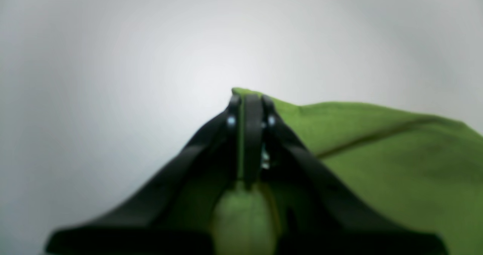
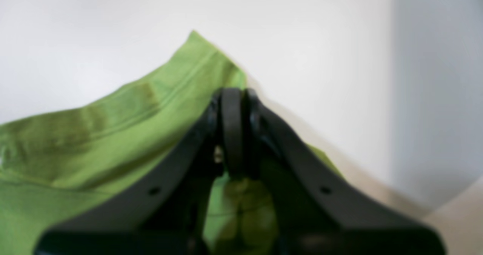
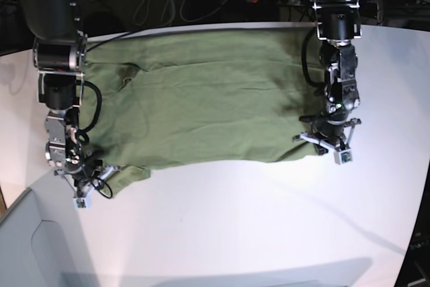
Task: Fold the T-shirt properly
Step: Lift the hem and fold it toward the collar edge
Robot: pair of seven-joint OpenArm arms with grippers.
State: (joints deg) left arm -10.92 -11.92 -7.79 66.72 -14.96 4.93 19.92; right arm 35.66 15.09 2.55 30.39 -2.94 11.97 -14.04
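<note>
We see the T-shirt [image 3: 208,99] spread across the far half of the white table [image 3: 255,226], its long axis running side to side in the base view. Its far edge lies along the table's back rim, while the near edge crosses the middle of the table in a slightly wavy line. One end reaches the base view's right side and the other, with a small flap of cloth, ends at the lower left.

In the left wrist view, the left gripper [image 1: 249,108] has its jaws pressed together on a raised corner of the green cloth [image 1: 377,153], a thin sliver of fabric showing between the black fingers [image 1: 211,134]. In the right wrist view, the right gripper [image 2: 234,100] is likewise clamped on the shirt [image 2: 94,134], the hem corner peaking just beyond the tips. Both views are blurred, so finer detail is lost.

In the base view, the left gripper [image 3: 330,144] sits at the shirt's near right corner and the right gripper [image 3: 86,174] at the near left flap. We see bare white table between the near edge and the front, and a grey bin [image 3: 33,247] at the front left corner.
</note>
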